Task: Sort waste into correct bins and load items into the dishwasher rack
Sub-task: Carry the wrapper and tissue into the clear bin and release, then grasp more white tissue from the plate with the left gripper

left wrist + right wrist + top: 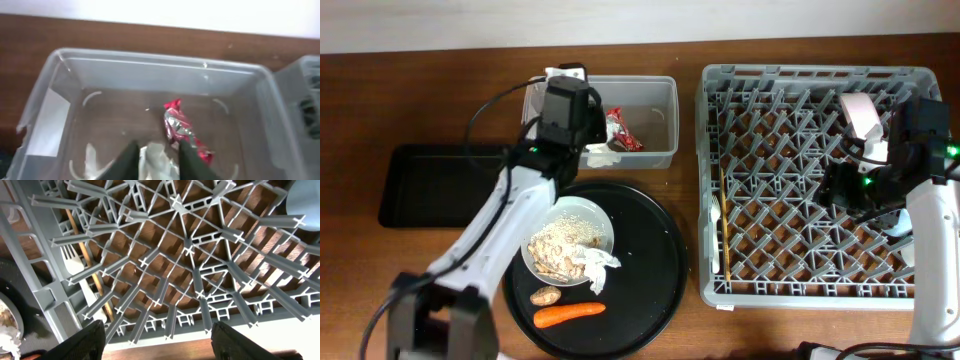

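My left gripper [592, 140] hangs above the clear tub [655, 90] and is shut on a crumpled white tissue [157, 154]. The red shiny wrapper [185, 132] lies in the tub just right of its fingers. On the round black tray [650, 260] a white plate [592, 212] holds rice scraps [565, 245] and another tissue [598, 263]. Next to it lie the carrot [570, 314] and the brown lump [546, 296]. My right gripper [845, 190] is open and empty above the grey rack [800, 75], near its middle.
The shallow black rectangular tray [430, 185] lies at the far left. Chopsticks [723, 195] and the white fork [715, 240] lie in the rack's left side. A white dish [860, 115] stands at its back right. The light blue cup [305, 200] sits beside my right arm.
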Controlling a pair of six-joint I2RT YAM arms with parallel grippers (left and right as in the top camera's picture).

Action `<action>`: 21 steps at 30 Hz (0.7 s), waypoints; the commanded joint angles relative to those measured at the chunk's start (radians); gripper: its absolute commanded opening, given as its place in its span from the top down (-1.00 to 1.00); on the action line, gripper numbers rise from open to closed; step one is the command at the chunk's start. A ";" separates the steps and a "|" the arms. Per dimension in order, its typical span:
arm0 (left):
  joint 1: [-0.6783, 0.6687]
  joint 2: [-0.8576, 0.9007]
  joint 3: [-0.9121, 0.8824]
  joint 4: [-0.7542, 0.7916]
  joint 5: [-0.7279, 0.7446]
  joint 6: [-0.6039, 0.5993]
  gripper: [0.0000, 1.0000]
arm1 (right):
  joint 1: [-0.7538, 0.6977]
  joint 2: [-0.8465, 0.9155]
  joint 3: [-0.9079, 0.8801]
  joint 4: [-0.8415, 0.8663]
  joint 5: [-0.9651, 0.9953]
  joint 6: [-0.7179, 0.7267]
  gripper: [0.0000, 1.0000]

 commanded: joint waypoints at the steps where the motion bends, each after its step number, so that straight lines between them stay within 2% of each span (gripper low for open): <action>1: -0.001 0.025 0.006 0.027 -0.016 0.002 -0.29 | -0.005 -0.002 0.000 0.000 -0.012 -0.008 -0.43; 3: 0.003 0.006 0.022 0.019 -0.015 0.063 -0.52 | -0.005 -0.002 0.000 0.000 -0.012 -0.008 -0.43; 4: 0.003 -0.015 0.029 -0.016 -0.014 0.068 -0.52 | -0.005 -0.002 0.000 0.000 -0.012 -0.008 -0.43; 6: 0.003 -0.114 0.032 -0.266 0.072 0.067 -0.52 | -0.006 -0.002 0.000 0.001 -0.012 -0.008 -0.43; 8: 0.002 -0.174 0.032 -0.591 0.241 0.067 -0.52 | -0.005 -0.002 0.000 0.002 -0.012 -0.008 -0.43; 10: 0.002 -0.163 0.023 -0.833 0.321 0.066 -0.52 | -0.005 -0.002 0.000 0.002 -0.012 -0.008 -0.43; 11: 0.002 -0.159 0.009 -0.870 0.329 0.066 -0.52 | -0.005 -0.002 0.000 0.002 -0.012 -0.008 -0.43; 14: -0.017 -0.158 -0.138 -0.843 0.329 0.066 -0.54 | -0.005 -0.002 0.000 0.001 -0.012 -0.008 -0.43; 18: -0.048 -0.158 -0.334 -0.661 0.380 0.062 -0.56 | -0.005 -0.002 0.000 0.000 -0.012 -0.008 -0.43; 19: -0.049 -0.158 -0.374 -0.625 0.381 0.051 -0.47 | -0.005 -0.002 0.000 0.000 -0.012 -0.008 -0.43; 20: -0.049 -0.158 -0.382 -0.618 0.381 0.051 -0.28 | -0.005 -0.002 0.000 0.000 -0.012 -0.008 -0.43; 21: -0.049 -0.158 -0.383 -0.610 0.381 0.051 0.05 | -0.005 -0.002 0.000 0.000 -0.012 -0.008 -0.43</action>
